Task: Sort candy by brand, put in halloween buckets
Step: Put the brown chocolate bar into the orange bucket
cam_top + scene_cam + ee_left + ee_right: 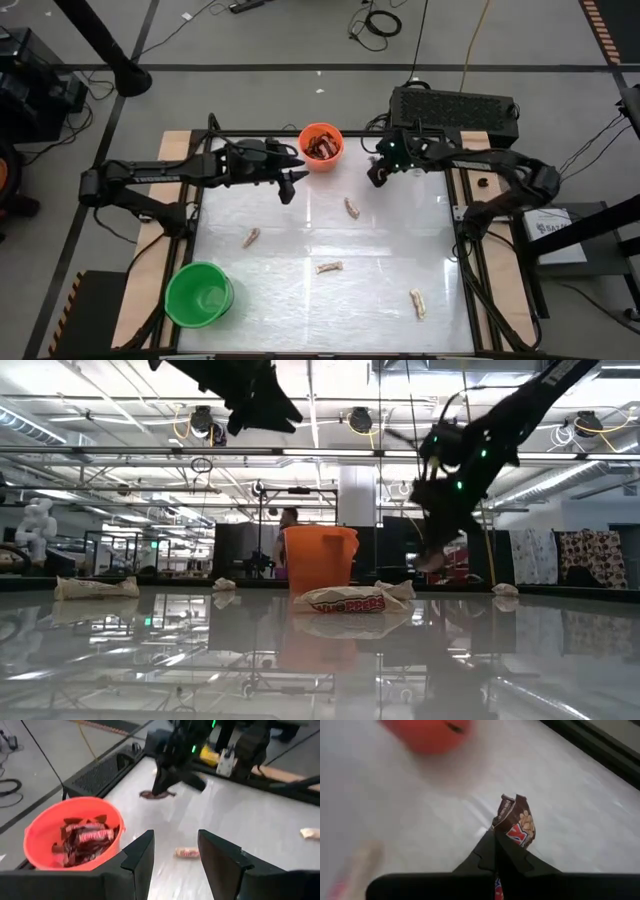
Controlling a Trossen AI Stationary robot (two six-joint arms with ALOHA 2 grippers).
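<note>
The orange bucket (321,146) stands at the table's far edge with dark brown-red bars (86,840) inside. The green bucket (200,294) sits at the near left corner. Several cream-tan candies lie flat on the table (352,207), (251,237), (329,267), (417,303). My left gripper (293,183) hovers open just near-left of the orange bucket (75,837), touching nothing. My right gripper (376,178) is to the right of that bucket, shut on a dark brown-red bar (516,822). My right gripper (496,837) pinches the brown-red bar between its two fingers near its middle (506,834). The rest of the wrapper sticks out on both sides of the fingers. In the low view the bar (437,560) is lifted clear of the table.
A black box (455,106) sits beyond the table's far edge behind the right arm. One cream-tan candy (186,852) lies just ahead of the left gripper. The glossy table between the candies is bare. A person stands far off in the room (289,520).
</note>
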